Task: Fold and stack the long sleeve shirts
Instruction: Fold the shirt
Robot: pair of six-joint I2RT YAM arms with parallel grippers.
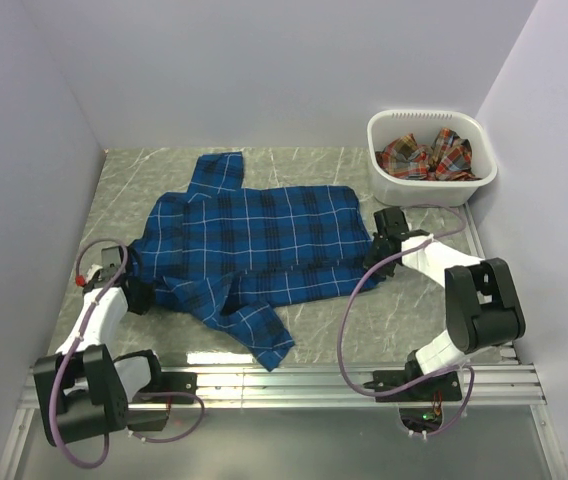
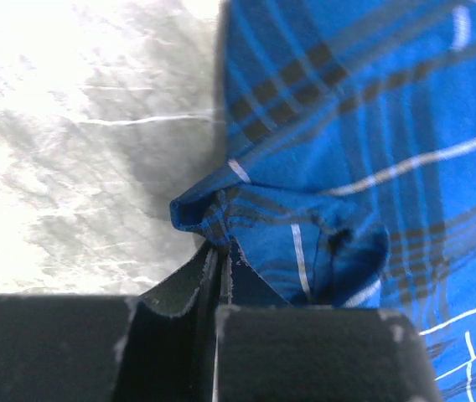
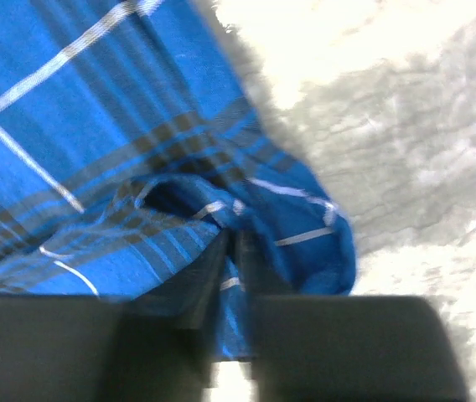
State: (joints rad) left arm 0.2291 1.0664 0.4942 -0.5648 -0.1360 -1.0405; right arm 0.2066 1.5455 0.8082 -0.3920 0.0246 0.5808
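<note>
Left jaws and right jaws are each pinched shut on a side edge of the blue shirt (image 1: pixel 264 235), which lies flat on the table (image 1: pixel 134 170), so let go of both ends together to keep the fold straight.

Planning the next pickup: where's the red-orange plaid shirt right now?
In the top view, the red-orange plaid shirt lies bunched inside the white basket at the far right corner of the table, just beyond the right gripper pinching the blue shirt.

A white basket (image 1: pixel 419 188) stands at the far right corner of the grey marbled table (image 1: pixel 304 162).
</note>
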